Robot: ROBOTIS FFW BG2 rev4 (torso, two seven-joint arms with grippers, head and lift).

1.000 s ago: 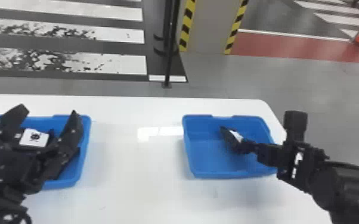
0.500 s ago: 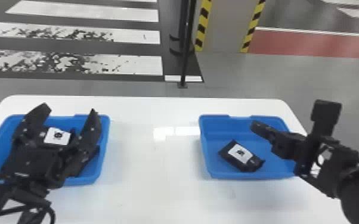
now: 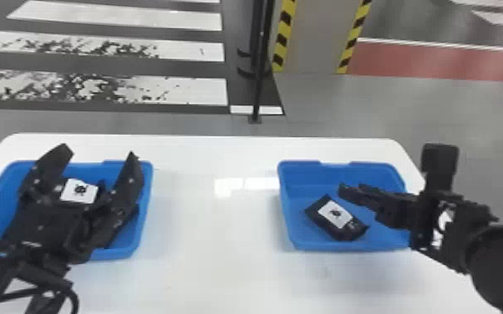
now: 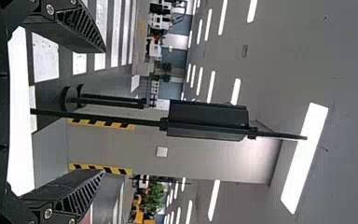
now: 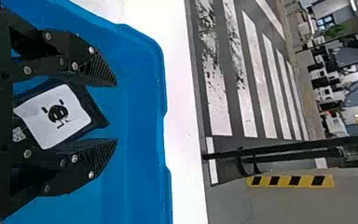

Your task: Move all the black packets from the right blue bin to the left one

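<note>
Head view — left gripper [image 3: 99, 151], right gripper [image 3: 343, 190] both spread. Black packet [image 3: 335, 215] skewed near bench's [image 3: 221, 271] right edge — off-centre pinch could slip.

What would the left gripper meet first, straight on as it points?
Probably the black pole standing beyond the white table. In the left wrist view it lines up between the left gripper's spread fingers. Depth is unclear, so it might just miss.
</note>
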